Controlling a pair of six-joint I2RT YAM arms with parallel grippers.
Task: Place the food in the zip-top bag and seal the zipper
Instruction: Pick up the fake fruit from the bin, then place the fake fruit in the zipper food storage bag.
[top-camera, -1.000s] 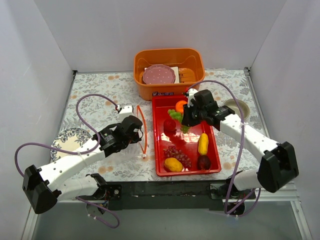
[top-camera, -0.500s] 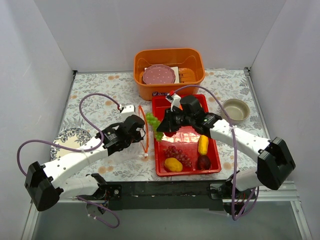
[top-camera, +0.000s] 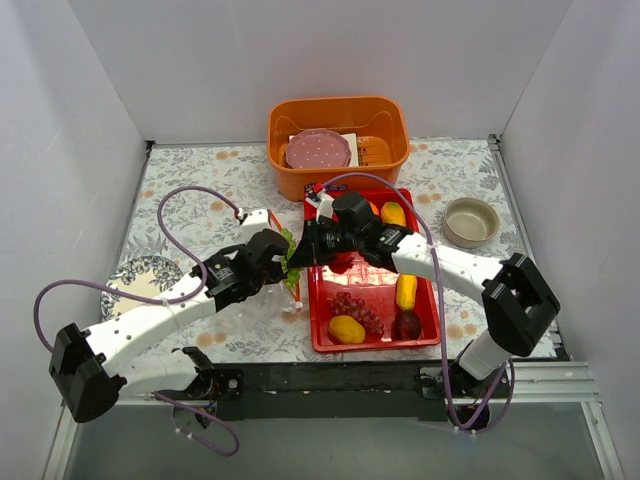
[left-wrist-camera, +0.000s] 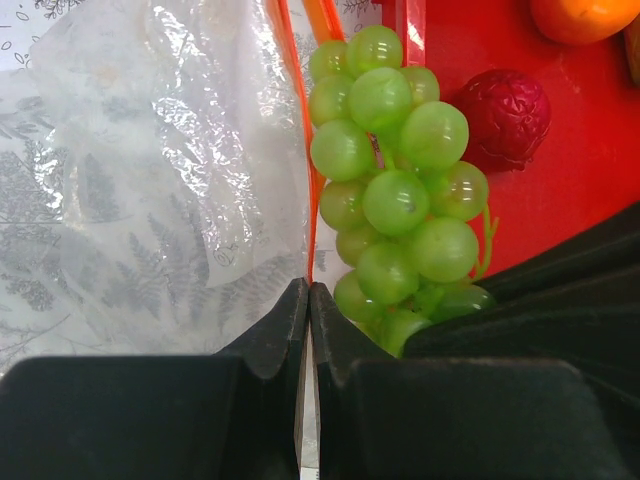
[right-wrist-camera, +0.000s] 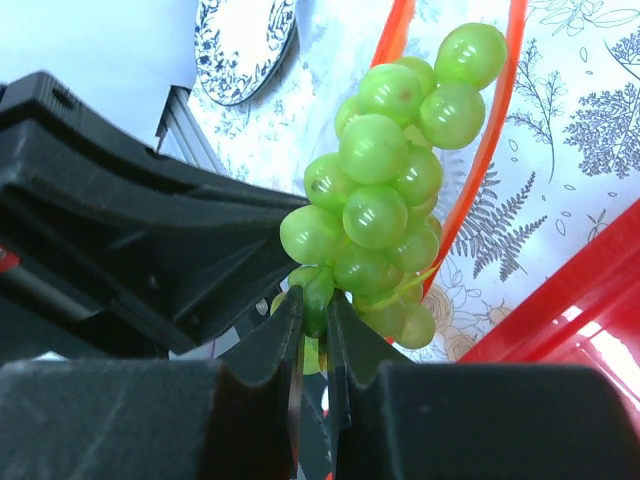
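Note:
My right gripper (top-camera: 300, 247) is shut on the stem end of a bunch of green grapes (top-camera: 290, 250), which hangs at the mouth of the zip-top bag (top-camera: 262, 303). In the right wrist view the grapes (right-wrist-camera: 385, 200) hang over the orange-red zipper (right-wrist-camera: 480, 160) and my gripper (right-wrist-camera: 312, 300) pinches the stem. My left gripper (left-wrist-camera: 308, 300) is shut on the zipper (left-wrist-camera: 300, 150) at the edge of the clear bag (left-wrist-camera: 170, 170), with the grapes (left-wrist-camera: 400, 200) just to its right. Purple grapes (top-camera: 352, 305), a yellow mango (top-camera: 346, 329), a dark-red piece (top-camera: 407, 324) and a yellow piece (top-camera: 406, 290) lie in the red tray (top-camera: 378, 278).
An orange basket (top-camera: 335, 103) holding a pink plate (top-camera: 317, 151) stands at the back. A grey bowl (top-camera: 470, 220) sits at the right and a patterned plate (top-camera: 135, 280) at the left. The red tray's left wall runs right next to the bag's mouth.
My right gripper has carried the green grapes left from over the red tray to the bag's mouth. My left gripper has shifted slightly towards the tray, still holding the bag's edge.

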